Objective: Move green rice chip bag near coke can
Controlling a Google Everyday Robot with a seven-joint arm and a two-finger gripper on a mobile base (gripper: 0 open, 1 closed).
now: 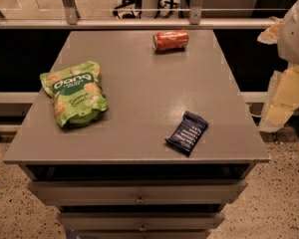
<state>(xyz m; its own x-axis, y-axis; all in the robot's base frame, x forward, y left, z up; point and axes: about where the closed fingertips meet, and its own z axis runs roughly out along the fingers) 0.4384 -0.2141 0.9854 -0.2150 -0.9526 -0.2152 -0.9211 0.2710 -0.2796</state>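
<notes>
Open tabletop (139, 88) between green bag (74, 93) and can (170, 40), claw (284, 98) off right.

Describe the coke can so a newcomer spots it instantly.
Start at the grey cabinet top with drawers below. Near its far edge, about midway, a small orange-red metal drink can lies on its side. It is the only cylinder: the bright green crinkly snack bag lies left, the dark blue wrapped bar front right, the robot's tool beyond the right edge.
</notes>
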